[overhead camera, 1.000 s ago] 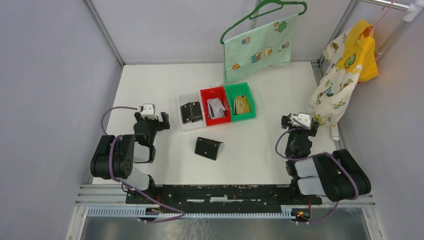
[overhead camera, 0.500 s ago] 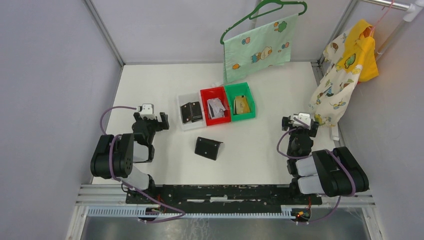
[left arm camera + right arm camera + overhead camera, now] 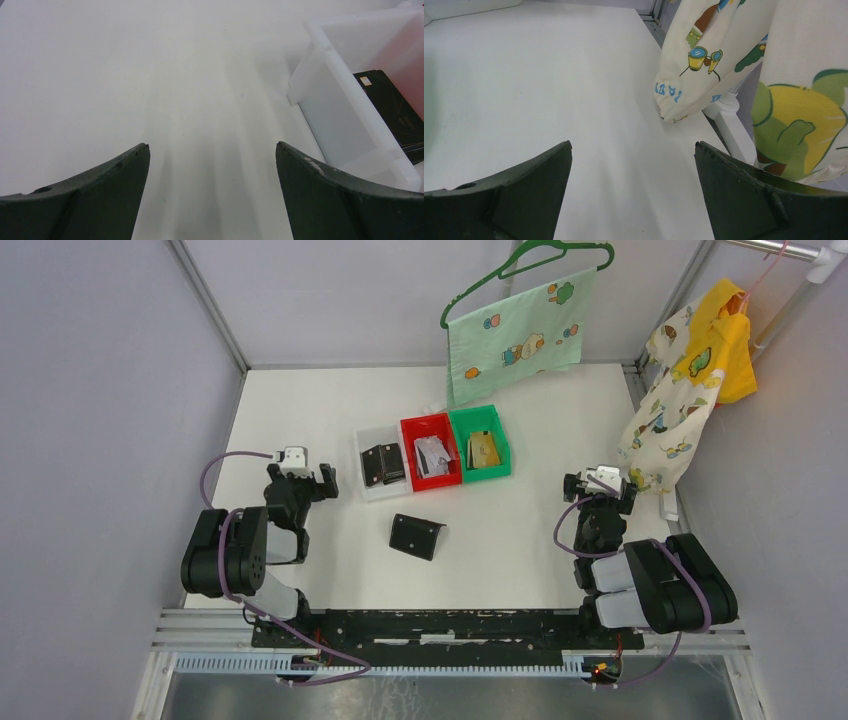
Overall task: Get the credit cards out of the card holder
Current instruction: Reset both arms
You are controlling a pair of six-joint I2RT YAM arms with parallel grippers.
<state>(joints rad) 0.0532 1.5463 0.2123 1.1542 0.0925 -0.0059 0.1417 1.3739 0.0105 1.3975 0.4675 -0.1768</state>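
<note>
Card holder (image 3: 417, 536) lay low in the middle of the overhead frame, alone on the white counter (image 3: 300, 410), between the two arms, well apart from both and untouched. In that view the right arm had hardly moved over the last second, and the left arm had barely shifted. The left fingers (image 3: 328, 480) and the right fingers (image 3: 572, 483) both hung wide with nothing in them. I judged this a rest pose, with no reach toward the card holder under way. Just above it stood three bins in a row. One clear bin (image 3: 372, 488) held two dark flat things. One red bin (image 3: 410, 430) held whitish credit cards (image 3: 432, 456). One green bin (image 3: 500, 445) held tan-gold ones, though neither stack could be counted. One pale green cloth (image 3: 510, 340) hung on a hanger at the upper middle, and at least two printed garments (image 3: 690, 390) hung at the right edge. The left wrist view showed the fingers spread wide over bare counter, with the clear bin at the right edge and one black thing inside it. The right wrist view showed equally wide fingers, bare counter and the garments at the upper right, with no cards or holder in sight.
</note>
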